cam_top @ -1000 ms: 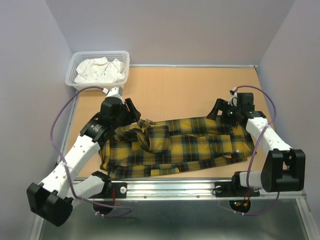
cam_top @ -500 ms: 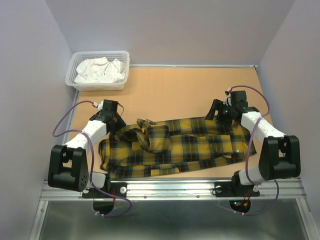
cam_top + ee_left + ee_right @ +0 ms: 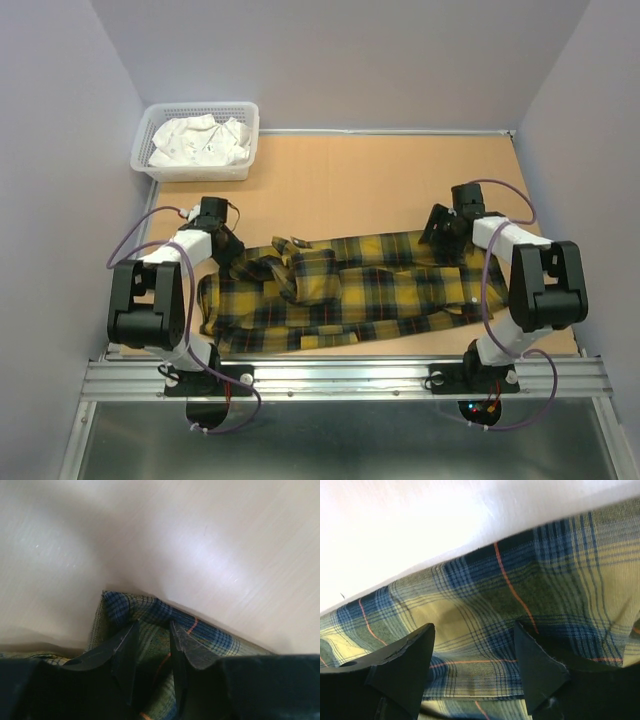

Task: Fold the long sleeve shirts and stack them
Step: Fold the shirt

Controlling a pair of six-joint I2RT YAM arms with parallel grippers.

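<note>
**A:** Where is the plaid shirt?

**B:** It lies flat along the near half of the worktop, stretched from the left side to the right. Its lower hem is close to the near edge. There is a rumpled, doubled-over patch left of the middle.

**A:** And the left fingers?

**B:** They are down at the shirt's far left corner. In the wrist view the left fingers are close together with only a narrow slot between them. The corner of the shirt runs into that slot. I cannot tell whether they have actually nipped the cloth.

**A:** What about the right side?

**B:** The right fingers are at the shirt's far right corner, along its far edge. From the wrist camera the right fingers are spread wide. The shirt lies between and beneath them, but they have hold of nothing.

**A:** Anything else on the worktop?

**B:** A white basket sits in the far left corner, well apart from the shirt. It has crumpled white cloth in it.
</note>
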